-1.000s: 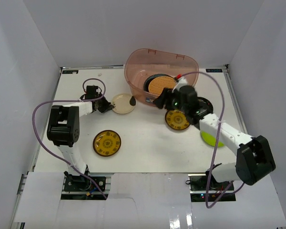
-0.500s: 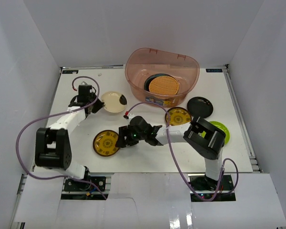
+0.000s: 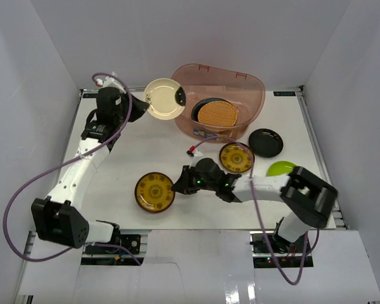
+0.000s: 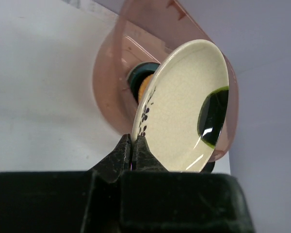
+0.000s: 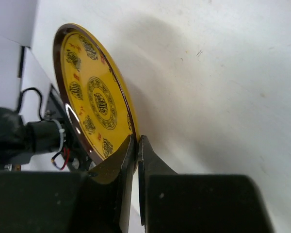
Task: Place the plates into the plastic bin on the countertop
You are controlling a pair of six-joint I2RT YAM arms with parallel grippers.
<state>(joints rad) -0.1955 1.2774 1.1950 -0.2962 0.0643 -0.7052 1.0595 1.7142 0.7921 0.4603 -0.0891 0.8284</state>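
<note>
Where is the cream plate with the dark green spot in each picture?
Top external: upper middle, the cream plate is held up beside the plastic bin, at its left rim.
Left wrist: centre of the picture, tilted on edge, pinched by the left gripper.
Right wrist: not in it; only a yellow-patterned plate shows.
Shared landmark: the plastic bin, close by the plate in both views that show it.

The translucent pinkish plastic bin stands at the far side of the white countertop, with a woven tan plate inside. A cream plate with a dark green patch is held tilted at the bin's left rim, and one yellow-patterned brown plate is held tilted near the front. Another yellow-patterned plate, a black plate and a lime green plate lie at the right.
</note>
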